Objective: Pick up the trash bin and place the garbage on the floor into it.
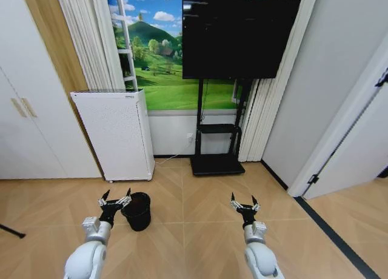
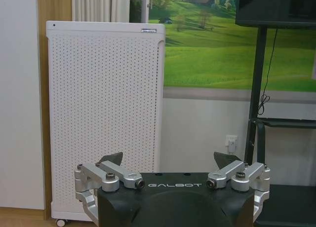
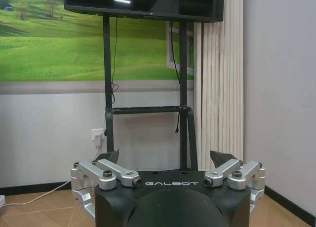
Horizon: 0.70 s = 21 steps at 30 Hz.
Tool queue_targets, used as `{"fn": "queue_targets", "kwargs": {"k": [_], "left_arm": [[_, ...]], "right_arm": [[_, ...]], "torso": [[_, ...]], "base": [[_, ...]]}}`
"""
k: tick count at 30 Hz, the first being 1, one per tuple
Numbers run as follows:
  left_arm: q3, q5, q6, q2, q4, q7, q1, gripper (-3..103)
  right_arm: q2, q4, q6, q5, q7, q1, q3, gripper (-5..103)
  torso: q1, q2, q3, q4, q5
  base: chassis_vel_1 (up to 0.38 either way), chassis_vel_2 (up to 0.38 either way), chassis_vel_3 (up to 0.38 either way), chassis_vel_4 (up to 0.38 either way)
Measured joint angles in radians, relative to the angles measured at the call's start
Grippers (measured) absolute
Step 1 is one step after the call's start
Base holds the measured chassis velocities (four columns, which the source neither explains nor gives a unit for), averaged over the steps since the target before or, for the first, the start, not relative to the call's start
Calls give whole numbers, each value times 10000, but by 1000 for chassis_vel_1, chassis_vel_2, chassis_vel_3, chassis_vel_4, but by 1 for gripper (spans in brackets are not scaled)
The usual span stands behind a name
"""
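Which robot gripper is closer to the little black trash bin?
The left. The left gripper hovers open right beside the trash bin, at its rim. The right gripper, also open, hangs well off to the bin's other side over bare floor.

Black TV [image 1: 239, 36], landscape mural [image 1: 159, 67], white curtains [image 1: 267, 103]

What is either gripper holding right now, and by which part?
Nothing is held. The left gripper is open just beside the trash bin, which stands on the floor; the right gripper is open over bare floor.
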Motion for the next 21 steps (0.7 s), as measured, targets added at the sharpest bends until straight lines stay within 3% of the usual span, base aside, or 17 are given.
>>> {"fn": "queue_targets", "kwargs": {"k": [21], "left_arm": [[29, -46, 9, 20, 49, 0, -115, 100]], "right_arm": [[-22, -22, 26, -17, 36, 17, 60, 100]], "torso": [[391, 918, 526, 0, 0]], "base": [[0, 0, 0, 0]]}}
